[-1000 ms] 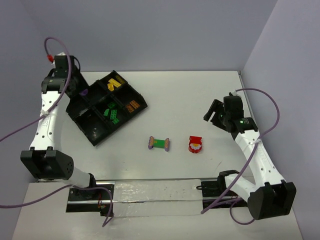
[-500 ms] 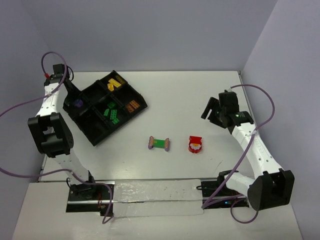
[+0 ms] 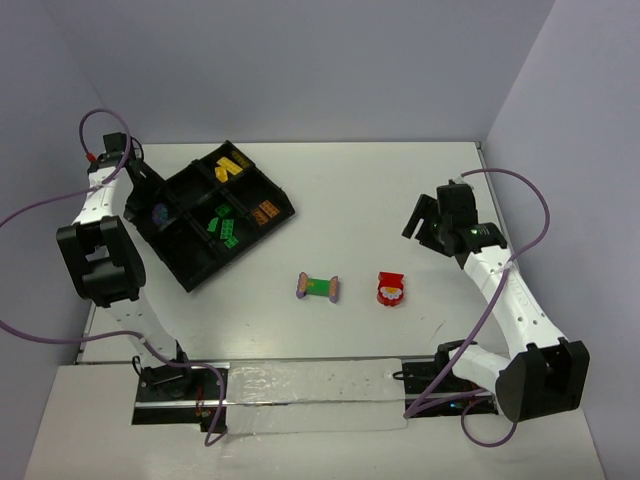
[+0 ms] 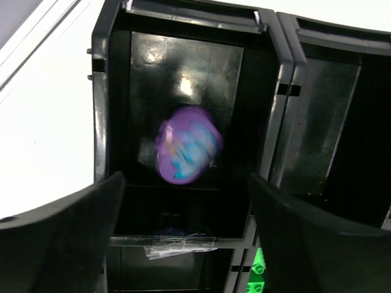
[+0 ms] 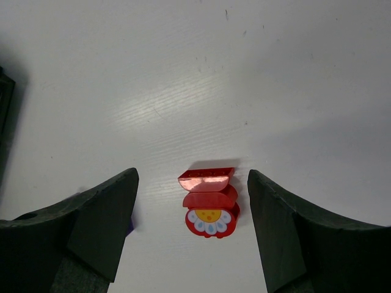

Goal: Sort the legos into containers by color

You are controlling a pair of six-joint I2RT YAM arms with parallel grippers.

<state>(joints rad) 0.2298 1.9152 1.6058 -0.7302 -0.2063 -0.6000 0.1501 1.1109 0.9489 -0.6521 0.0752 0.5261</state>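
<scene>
Top external, table [image 3: 350, 190]: white, with the tray at the far left and two legos loose in the middle.
Tray [image 3: 200, 270]: black, divided, turned at an angle; yellow [image 3: 232, 165], green [image 3: 222, 225] and orange legos [image 3: 263, 213] lie in separate compartments.
Left gripper [image 4: 186, 189]: above the tray's left compartment, fingers wide apart, holding nothing.
Right gripper [image 5: 192, 174]: in the air over the table, fingers wide apart, holding nothing.
Green bar [image 3: 318, 287]: on the table between the two arms, purple ends, long axis left to right.
Red lego [image 5: 208, 201]: on the table just right of the bar, white flower face.
Purple lego [image 4: 188, 152]: blurred, in the compartment under the left fingers, touching neither finger; I cannot tell if it already rests on the floor.
Key relation: in the right wrist view the red lego sits between the two fingers, slightly toward the wrist, and its long axis runs across the line from finger to finger, so the fingers would close on its narrow sides.
Nearer arm: the right one, for the red lego.
Next move, my judgement: the right arm goes down onto the red lego.
</scene>
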